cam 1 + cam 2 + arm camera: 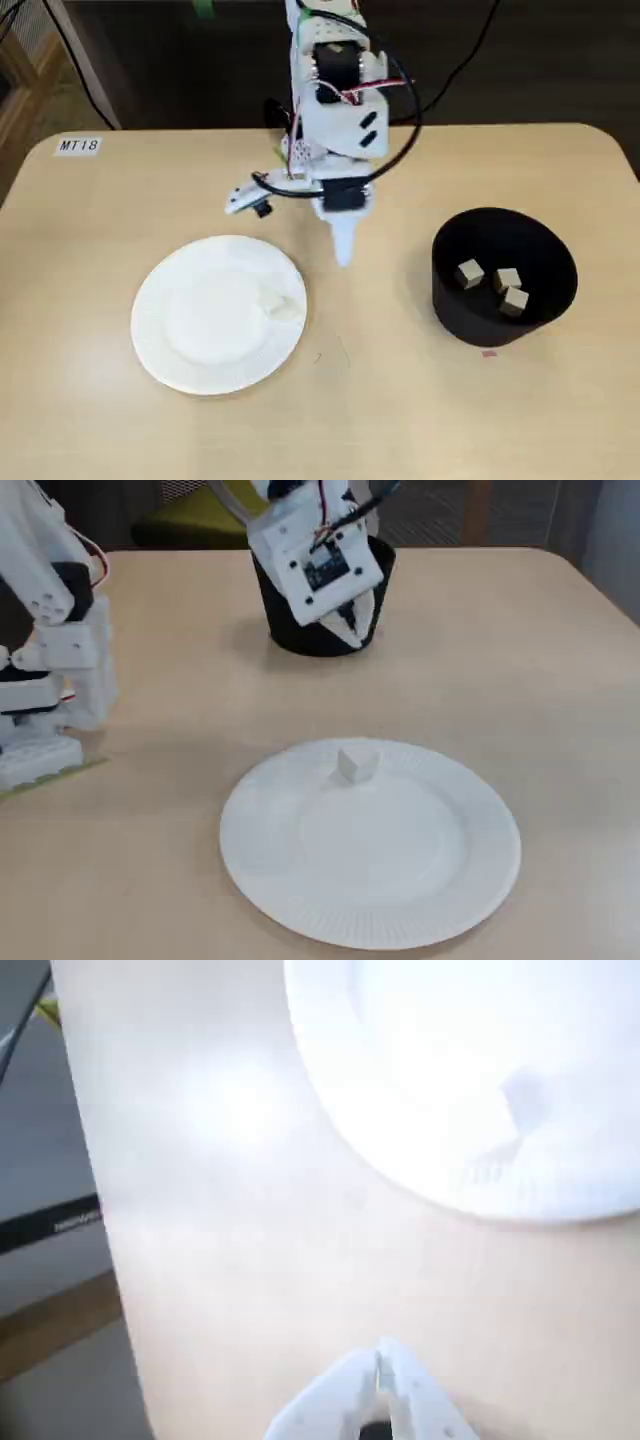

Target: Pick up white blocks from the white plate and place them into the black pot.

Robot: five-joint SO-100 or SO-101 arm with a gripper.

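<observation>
A single white block (pixel 279 303) (pixel 355 764) (pixel 528 1100) lies on the white plate (pixel 165 330) (pixel 420 900) (pixel 420 1120), close to its rim. Three more blocks (pixel 492 284) rest inside the black pot (pixel 452 300) (pixel 300 640) at the right of a fixed view. My gripper (pixel 343 250) (pixel 380 1372) (pixel 352 628) is shut and holds nothing. It hangs over bare table between the plate and the pot, fingers pointing down. In the wrist view the plate lies ahead of the fingertips.
The arm's white base (pixel 45 660) stands at the left in a fixed view. A label reading MT18 (pixel 78 146) is stuck on the table's far left corner. The table edge (pixel 95 1220) shows at the left of the wrist view.
</observation>
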